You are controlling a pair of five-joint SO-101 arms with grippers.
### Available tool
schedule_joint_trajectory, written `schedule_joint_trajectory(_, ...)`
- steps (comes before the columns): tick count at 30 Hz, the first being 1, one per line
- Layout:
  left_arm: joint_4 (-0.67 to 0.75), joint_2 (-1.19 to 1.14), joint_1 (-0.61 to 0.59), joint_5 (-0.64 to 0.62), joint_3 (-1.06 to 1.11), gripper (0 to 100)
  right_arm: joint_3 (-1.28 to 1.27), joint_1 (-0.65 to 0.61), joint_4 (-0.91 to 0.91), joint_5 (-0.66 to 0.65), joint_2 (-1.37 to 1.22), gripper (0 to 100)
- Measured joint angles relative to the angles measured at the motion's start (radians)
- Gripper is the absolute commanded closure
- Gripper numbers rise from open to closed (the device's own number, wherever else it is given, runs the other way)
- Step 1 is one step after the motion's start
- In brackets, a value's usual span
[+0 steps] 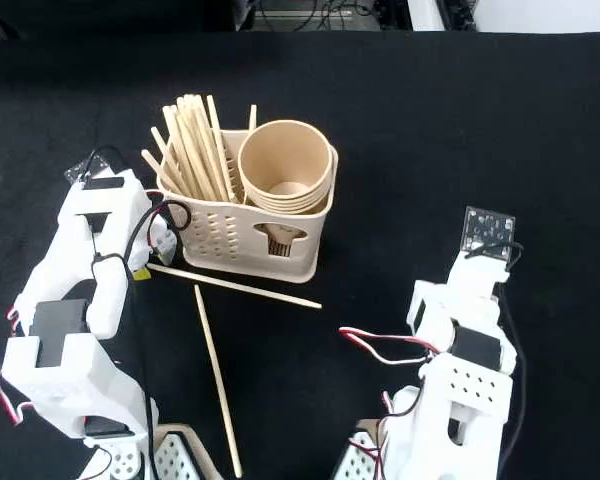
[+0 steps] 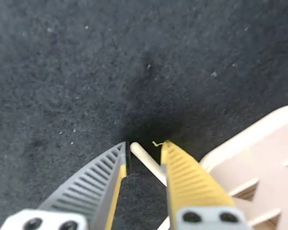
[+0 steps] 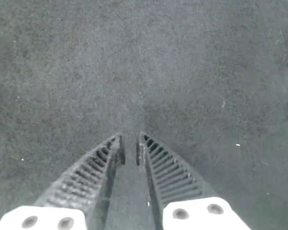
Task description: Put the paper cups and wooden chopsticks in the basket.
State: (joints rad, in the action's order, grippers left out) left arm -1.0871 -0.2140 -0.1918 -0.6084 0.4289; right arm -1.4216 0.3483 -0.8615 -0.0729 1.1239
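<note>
- The basket (image 1: 230, 235) stands mid-table (image 1: 460, 120). The widest open stretch runs from its 12 to its 3 o'clock, out to the far edge.
- Room is tighter at its 6 o'clock. One stick (image 1: 235, 286) lies slantwise just beside the front wall. A second stick (image 1: 218, 380) runs from near it toward the near edge, ending between the two arm bases.
- The basket is cream plastic with rounded corners, slotted walls and a cut-out grip hole in front.
- Nested tan paper cups (image 1: 285, 165) sit upright in its 3 o'clock half. A bundle (image 1: 195, 145) of pale wooden sticks leans in its 9 o'clock half.
- The left gripper (image 2: 145, 145) is at the basket's 8 o'clock with its fingers spread. One ribbed grey finger and one ribbed yellow finger stand either side of the first stick's rounded end. I cannot tell whether either finger touches it.
- The high view gives that stick's whole run. The left wrist view gives its tip, and the basket's corner just beside the yellow finger.
- The right gripper (image 3: 129, 143) is at the basket's 4 o'clock, well apart. Its ribbed grey fingers are pressed nearly together, with a thin slit between them, above fuzzy black cloth (image 3: 206, 72).
</note>
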Motion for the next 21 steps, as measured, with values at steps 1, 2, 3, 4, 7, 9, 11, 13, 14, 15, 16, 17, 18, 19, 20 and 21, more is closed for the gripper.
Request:
schedule_joint_trajectory(1,0.000,0.000,-0.002,0.000,-0.003,92,0.000,0.000,0.000,0.000,0.000,93.3)
schedule_joint_trajectory(2,0.000,-0.002,-0.011,0.005,-0.008,92,0.000,0.000,0.000,0.000,0.000,93.3)
schedule_joint_trajectory(3,0.000,-0.003,-0.025,0.015,-0.011,93,0.000,0.000,0.000,0.000,0.000,93.3)
schedule_joint_trajectory(4,-0.002,-0.005,-0.041,0.025,-0.014,93,0.000,0.000,0.000,0.000,0.000,93.3)
schedule_joint_trajectory(7,-0.026,-0.006,-0.103,0.051,-0.020,93,0.000,0.000,0.000,0.000,0.000,93.3)
schedule_joint_trajectory(9,-0.037,-0.006,-0.137,0.064,-0.020,93,0.000,0.000,0.000,0.000,0.000,93.3)
schedule_joint_trajectory(11,-0.043,-0.006,-0.163,0.072,-0.020,93,0.000,0.000,0.000,0.000,0.000,93.4)
schedule_joint_trajectory(13,-0.046,0.003,-0.183,0.078,-0.020,93,-0.006,0.000,0.000,0.000,0.000,93.3)
schedule_joint_trajectory(14,-0.048,0.018,-0.195,0.087,-0.020,93,-0.006,0.000,0.000,0.000,0.000,93.3)
schedule_joint_trajectory(15,-0.051,0.035,-0.212,0.091,-0.015,93,-0.011,0.000,0.002,0.000,0.000,93.3)
schedule_joint_trajectory(16,-0.052,0.054,-0.229,0.095,0.003,93,-0.017,0.000,0.006,0.000,0.000,93.3)
schedule_joint_trajectory(17,-0.061,0.075,-0.250,0.097,0.005,93,-0.023,0.000,0.015,0.000,0.000,93.3)
schedule_joint_trajectory(18,-0.061,0.100,-0.276,0.095,0.005,93,-0.029,0.000,0.025,0.000,0.000,93.3)
schedule_joint_trajectory(19,-0.061,0.132,-0.293,0.094,0.005,94,-0.034,0.000,0.034,0.000,0.000,93.3)
schedule_joint_trajectory(20,-0.061,0.170,-0.304,0.094,0.005,96,-0.034,0.000,0.037,0.000,0.000,93.3)
schedule_joint_trajectory(21,-0.061,0.207,-0.307,0.094,0.005,96,-0.034,0.000,0.040,0.000,0.000,93.3)
